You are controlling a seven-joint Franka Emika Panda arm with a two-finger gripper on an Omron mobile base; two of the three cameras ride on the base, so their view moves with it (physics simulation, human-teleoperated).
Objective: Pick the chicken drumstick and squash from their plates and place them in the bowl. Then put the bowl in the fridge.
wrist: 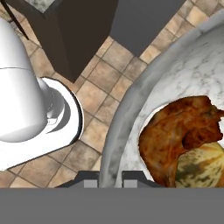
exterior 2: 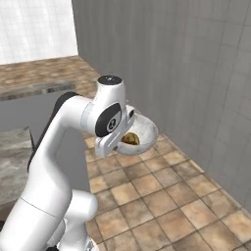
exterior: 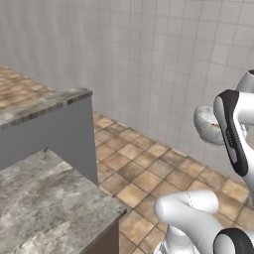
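Over the tiled floor [exterior 2: 162, 196], beside the grey wall, the bowl [exterior 2: 142, 128] hangs mid-air, drumstick [wrist: 179, 131] and squash [wrist: 201, 164] inside (both loaded). The jaws clamp its rim. Carrying step; next, find the fridge.

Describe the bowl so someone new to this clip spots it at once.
Follow the white arm up from the tiled floor to its gripper, shut on a rim. The bowl hangs there in the air, off-white and deep-sided. It holds a brown drumstick and a pale squash.
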